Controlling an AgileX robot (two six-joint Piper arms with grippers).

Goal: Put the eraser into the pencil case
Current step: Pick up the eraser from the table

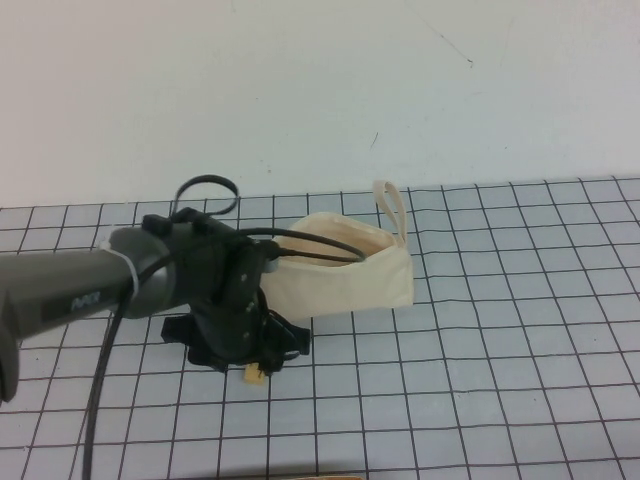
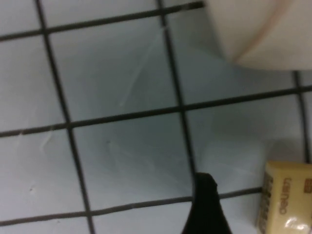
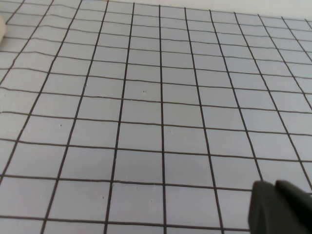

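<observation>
The eraser (image 1: pixel 255 376), a tiny yellow-tan block, lies on the grid mat just in front of the pencil case (image 1: pixel 345 275). The case is a cream fabric pouch lying open, with its strap loop (image 1: pixel 391 207) at the far end. My left gripper (image 1: pixel 256 358) is lowered right over the eraser. In the left wrist view one dark finger (image 2: pixel 204 207) stands beside the eraser (image 2: pixel 286 201) with a gap between them; the other finger is out of frame, so the jaws stand open. A corner of the pouch (image 2: pixel 258 29) shows there too. My right gripper (image 3: pixel 280 207) is shut and empty above bare mat, outside the high view.
The grey grid mat (image 1: pixel 500 350) covers the table, and a white wall (image 1: pixel 320 80) stands behind it. The left arm's black cables (image 1: pixel 205 190) loop above the wrist, one reaching over the pouch's opening. A pale strip (image 1: pixel 300 476) shows at the mat's front edge.
</observation>
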